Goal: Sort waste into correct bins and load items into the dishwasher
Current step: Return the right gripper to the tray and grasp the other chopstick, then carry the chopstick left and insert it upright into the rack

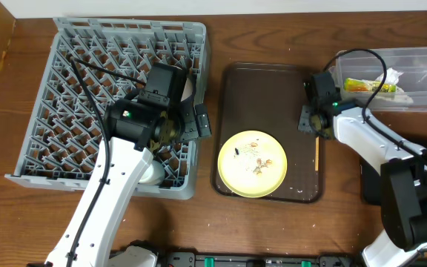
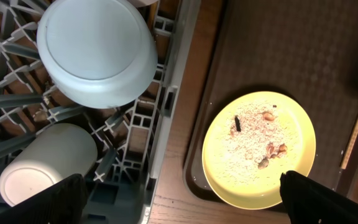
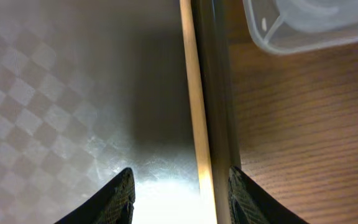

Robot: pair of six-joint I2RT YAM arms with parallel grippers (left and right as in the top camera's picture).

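Picking up the chopsticks (image 3: 194,112): your right gripper (image 3: 180,186) straddles them, half open and not yet pinching, along the tray's (image 1: 232,96) right rim, centre-right in the overhead view. Next, close squarely and lift level. Your left gripper (image 2: 182,186) hangs wide and empty.

White arm links (image 1: 113,189), black joint housings (image 1: 136,122), black cables (image 1: 86,96) — green lights (image 1: 127,113).

On the counter (image 1: 273,44), the dish rack (image 1: 87,74) lies left of the serving tray (image 1: 265,96). The plate (image 1: 252,164) sits on the tray's near half, with a chopstick (image 1: 316,157) along the tray's right rim. The tub (image 1: 414,106) lies right of the tray, further back.
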